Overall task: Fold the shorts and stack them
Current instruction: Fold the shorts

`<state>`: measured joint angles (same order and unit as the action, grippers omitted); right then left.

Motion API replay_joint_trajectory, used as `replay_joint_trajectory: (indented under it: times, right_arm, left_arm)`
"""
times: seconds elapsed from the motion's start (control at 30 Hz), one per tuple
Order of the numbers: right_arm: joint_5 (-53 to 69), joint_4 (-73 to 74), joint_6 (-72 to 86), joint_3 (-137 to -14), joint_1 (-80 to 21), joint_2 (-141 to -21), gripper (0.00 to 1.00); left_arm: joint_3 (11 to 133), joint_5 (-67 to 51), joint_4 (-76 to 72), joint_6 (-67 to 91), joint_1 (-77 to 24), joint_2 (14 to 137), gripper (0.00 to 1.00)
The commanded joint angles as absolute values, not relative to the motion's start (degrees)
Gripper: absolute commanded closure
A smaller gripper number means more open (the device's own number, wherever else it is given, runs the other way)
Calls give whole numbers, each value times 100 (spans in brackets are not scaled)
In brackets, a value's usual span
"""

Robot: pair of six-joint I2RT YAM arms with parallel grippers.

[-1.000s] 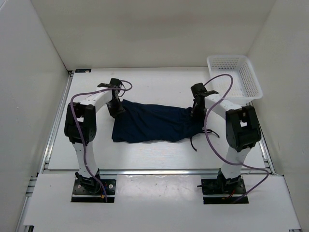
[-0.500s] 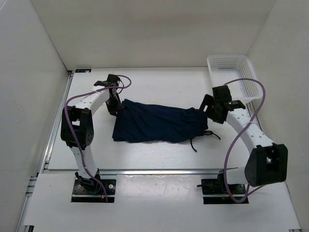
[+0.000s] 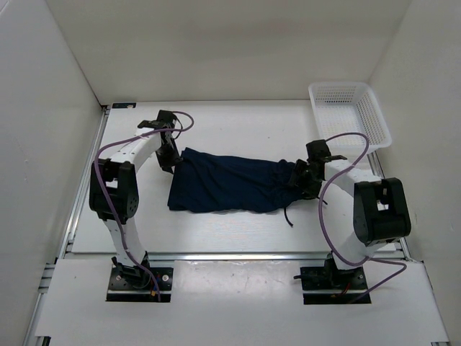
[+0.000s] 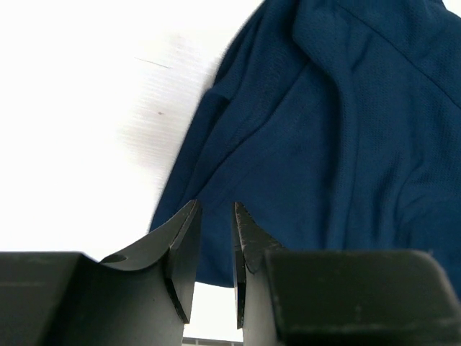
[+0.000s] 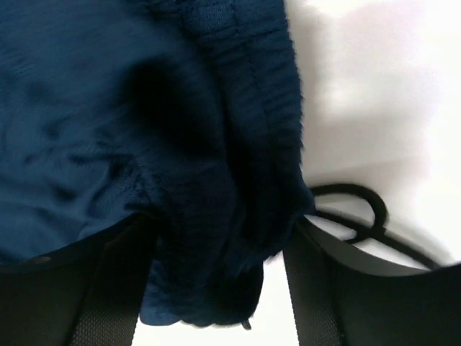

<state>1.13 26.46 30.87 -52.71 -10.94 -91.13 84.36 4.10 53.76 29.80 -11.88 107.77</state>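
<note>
The dark navy shorts [image 3: 234, 184] lie flat across the middle of the table, waistband to the right, with a black drawstring [image 3: 288, 215] trailing off the front right. My left gripper [image 3: 170, 160] is at the shorts' far left corner. In the left wrist view the gripper [image 4: 215, 216] has only a narrow gap between its fingers, nothing is in it, and the fabric [image 4: 324, 144] lies just beyond the tips. My right gripper [image 3: 301, 180] is at the waistband. In the right wrist view it [image 5: 216, 245] is open wide, with the bunched waistband [image 5: 238, 144] between the fingers and the drawstring [image 5: 360, 205] beside them.
A white mesh basket [image 3: 349, 115] stands at the back right corner. White walls close in the table on the left, back and right. Purple cables loop off both arms.
My right arm swung out to the right half a second ago and has come back low onto the waistband. My left gripper shifted slightly along the far left corner. The shorts have barely moved.
</note>
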Motion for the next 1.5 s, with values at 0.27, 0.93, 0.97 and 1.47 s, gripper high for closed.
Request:
replay_joint_trajectory:
  times: [0.27, 0.93, 0.97, 1.47]
  right_arm:
    - [141, 2337, 3006, -5440, -1090, -9563, 100]
    - [-1211, 4393, 2259, -7583, -1580, -8534, 100]
    - [-1265, 4473, 2259, -7733, -1678, -8534, 100]
    - [-2759, 5993, 2697, -10800, -4209, -10686, 100]
  left_arm:
    - [7990, 457, 5010, 2988, -712, 10942, 65]
    - [7031, -387, 4438, 3656, -1512, 10881, 89]
    - [7031, -439, 4438, 3656, -1512, 10881, 89]
    - [7031, -439, 4438, 3656, -1512, 10828, 89]
